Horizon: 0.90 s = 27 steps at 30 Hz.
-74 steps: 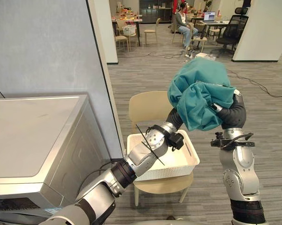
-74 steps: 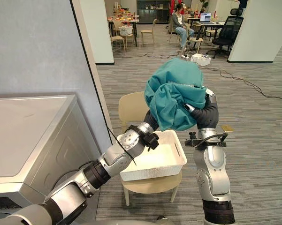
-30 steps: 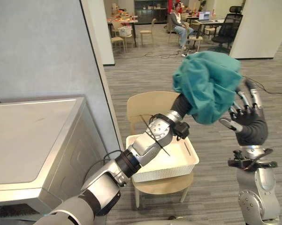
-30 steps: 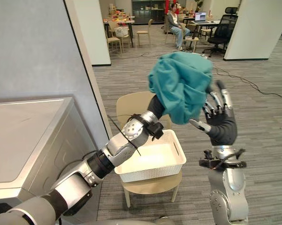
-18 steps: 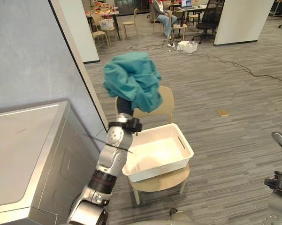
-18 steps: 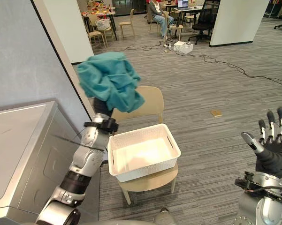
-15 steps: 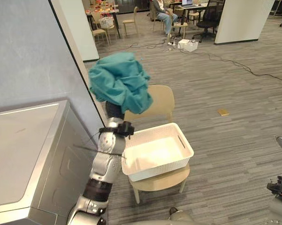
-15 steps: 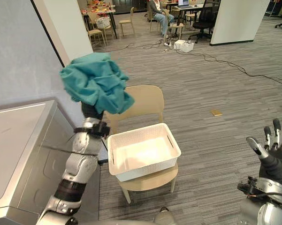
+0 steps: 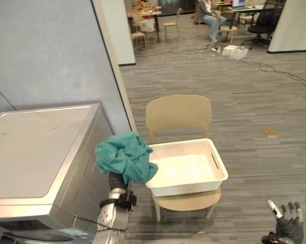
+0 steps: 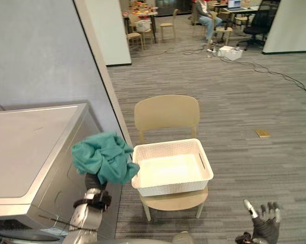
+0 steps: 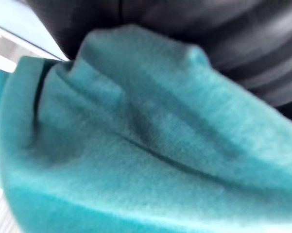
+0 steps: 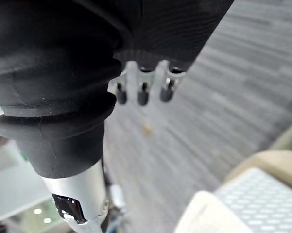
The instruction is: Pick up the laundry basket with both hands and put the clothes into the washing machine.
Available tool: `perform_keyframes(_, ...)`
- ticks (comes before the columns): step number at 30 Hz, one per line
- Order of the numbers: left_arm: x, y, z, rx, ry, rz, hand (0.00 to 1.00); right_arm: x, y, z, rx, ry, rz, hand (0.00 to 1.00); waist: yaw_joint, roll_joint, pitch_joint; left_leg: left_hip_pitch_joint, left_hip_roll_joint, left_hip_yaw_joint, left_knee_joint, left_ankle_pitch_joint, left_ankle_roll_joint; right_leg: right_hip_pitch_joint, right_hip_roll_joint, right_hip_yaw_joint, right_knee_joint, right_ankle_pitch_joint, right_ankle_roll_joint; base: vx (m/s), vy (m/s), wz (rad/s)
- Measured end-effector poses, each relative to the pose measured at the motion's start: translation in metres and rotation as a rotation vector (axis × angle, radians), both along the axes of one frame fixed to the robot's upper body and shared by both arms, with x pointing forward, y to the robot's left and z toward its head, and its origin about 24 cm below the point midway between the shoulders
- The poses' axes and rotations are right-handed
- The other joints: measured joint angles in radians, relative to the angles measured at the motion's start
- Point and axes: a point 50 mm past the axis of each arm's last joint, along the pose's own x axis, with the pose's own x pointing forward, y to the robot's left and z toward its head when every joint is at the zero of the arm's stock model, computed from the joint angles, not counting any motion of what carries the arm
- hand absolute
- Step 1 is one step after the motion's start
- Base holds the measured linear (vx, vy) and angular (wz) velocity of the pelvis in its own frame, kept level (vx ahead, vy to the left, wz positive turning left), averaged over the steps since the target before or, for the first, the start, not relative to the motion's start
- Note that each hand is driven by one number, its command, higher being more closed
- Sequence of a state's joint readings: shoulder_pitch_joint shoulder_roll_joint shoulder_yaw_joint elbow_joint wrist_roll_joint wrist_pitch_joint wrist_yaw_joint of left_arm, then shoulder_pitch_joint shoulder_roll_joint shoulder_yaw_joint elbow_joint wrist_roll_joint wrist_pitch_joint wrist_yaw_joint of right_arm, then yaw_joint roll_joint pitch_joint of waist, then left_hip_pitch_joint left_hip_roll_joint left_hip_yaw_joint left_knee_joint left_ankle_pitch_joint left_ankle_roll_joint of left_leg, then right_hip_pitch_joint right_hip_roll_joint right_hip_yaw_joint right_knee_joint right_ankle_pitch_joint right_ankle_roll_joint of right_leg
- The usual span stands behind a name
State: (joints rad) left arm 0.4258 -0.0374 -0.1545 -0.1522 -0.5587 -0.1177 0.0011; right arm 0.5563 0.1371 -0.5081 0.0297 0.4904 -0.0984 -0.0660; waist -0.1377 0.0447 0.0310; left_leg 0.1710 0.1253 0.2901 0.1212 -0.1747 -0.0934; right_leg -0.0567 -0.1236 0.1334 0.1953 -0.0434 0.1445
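L hand: my L hand (image 9: 116,181) is up by the washer's near-right corner. I see its dark cover under the cloth and the rest is buried in fabric, so can't tell if it's closed or loose.
Cloth: teal garment (image 9: 124,156), bunched in a wad on top of the L hand, off the floor. On L wrist cam the teal folds (image 11: 136,160) sit right against the dark cover.
Cloth vs washer: just beside the machine's dark side panel, near its front corner.
Cloth vs basket: on head cams its right edge overlaps the basket's left corner. Touching or not, can't tell.
Basket: white laundry basket (image 9: 187,189) sits level on the seat of a beige chair (image 9: 178,113). Its white bottom shows, w/ a slot handle (image 9: 214,161) in the right end wall.
R hand: R hand (image 9: 284,227) is low at my right, well apart from basket and chair, spread wide and holding nothing. On R wrist cam its fingers (image 12: 142,93) point straight out over the carpet, w/ a basket corner and chair edge off to one side.
Washer: washer (image 9: 38,147) has a silver-grey top and stands at my left against a grey wall panel (image 9: 46,51).
Floor: grey striped carpet (image 9: 254,101); a small tan thing (image 9: 270,133) lies on it, right of the chair.
Bkgd: a person (image 9: 210,11) is seated at a desk far back, w/ more chairs and tables around.
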Motion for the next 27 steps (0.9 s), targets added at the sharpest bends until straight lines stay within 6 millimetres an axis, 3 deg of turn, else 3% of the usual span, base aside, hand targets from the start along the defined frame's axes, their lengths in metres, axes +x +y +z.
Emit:
perform_keyframes(5,-0.019,0.0,-0.038,-0.025,0.196,0.004,1.0,-0.034,0.026,-0.056,0.203,0.255,-0.012,0.0,0.042,-0.002,0.001,-0.027,0.016,-0.027,0.037,-0.013,-0.004,0.005,-0.001,-0.042,0.018,-0.017,-0.007,0.01,-0.037,0.27)
perform_keyframes(7,-0.033,-0.001,-0.065,-0.002,0.331,0.003,1.0,-0.065,0.038,-0.079,0.308,0.392,-0.073,0.0,0.045,-0.004,0.001,-0.024,0.018,-0.042,0.041,-0.013,-0.005,0.024,-0.005,-0.063,0.019,-0.025,-0.008,0.02,-0.021,0.24)
perform_keyframes(9,-0.04,0.002,-0.077,0.013,0.397,0.002,1.0,-0.075,0.042,-0.087,0.346,0.437,-0.104,0.0,0.045,-0.006,0.001,-0.024,0.019,-0.043,0.042,-0.013,-0.004,0.026,-0.006,-0.067,0.019,-0.027,-0.009,0.01,-0.006,0.07)
perform_keyframes(11,-0.052,0.006,-0.104,0.043,0.538,0.0,1.0,-0.094,0.054,-0.099,0.418,0.531,-0.14,0.0,0.045,-0.009,0.001,-0.024,0.02,-0.048,0.042,-0.013,-0.004,0.03,-0.007,-0.073,0.019,-0.028,-0.01,0.0,-0.011,0.07)
perform_keyframes(13,-0.068,0.021,-0.128,0.083,0.685,0.039,1.0,-0.111,0.064,-0.106,0.485,0.607,-0.171,0.0,0.045,-0.013,0.001,-0.021,0.024,-0.051,0.042,-0.013,-0.005,0.034,-0.003,-0.076,0.019,-0.03,-0.011,0.0,-0.008,0.03)
perform_keyframes(15,-0.08,0.032,-0.14,0.094,0.775,0.097,1.0,-0.118,0.066,-0.108,0.505,0.631,-0.191,0.0,0.047,-0.015,0.001,-0.02,0.026,-0.051,0.041,-0.013,-0.005,0.034,-0.001,-0.076,0.019,-0.03,-0.011,0.0,0.0,0.0)
perform_keyframes(20,-0.11,0.056,-0.158,0.101,0.949,0.218,1.0,-0.115,0.06,-0.111,0.514,0.631,-0.235,0.0,0.058,-0.018,0.001,-0.01,0.027,-0.043,0.03,-0.009,-0.011,0.033,0.003,-0.071,0.024,-0.031,-0.013,0.0,-0.002,-0.04)
perform_keyframes(23,-0.13,0.063,-0.164,0.091,1.032,0.27,1.0,-0.102,0.057,-0.113,0.509,0.62,-0.208,0.0,0.07,-0.018,0.004,0.019,0.031,-0.023,0.018,-0.007,-0.014,0.032,0.012,-0.049,0.05,-0.046,-0.018,0.0,-0.012,-0.17)
perform_keyframes(27,-0.137,0.063,-0.166,0.064,1.061,0.302,1.0,-0.081,0.06,-0.118,0.501,0.623,-0.112,0.0,0.076,-0.026,0.011,0.033,0.034,-0.027,0.016,-0.002,-0.021,0.029,0.016,-0.052,0.089,-0.067,-0.024,-0.02,-0.024,0.01)
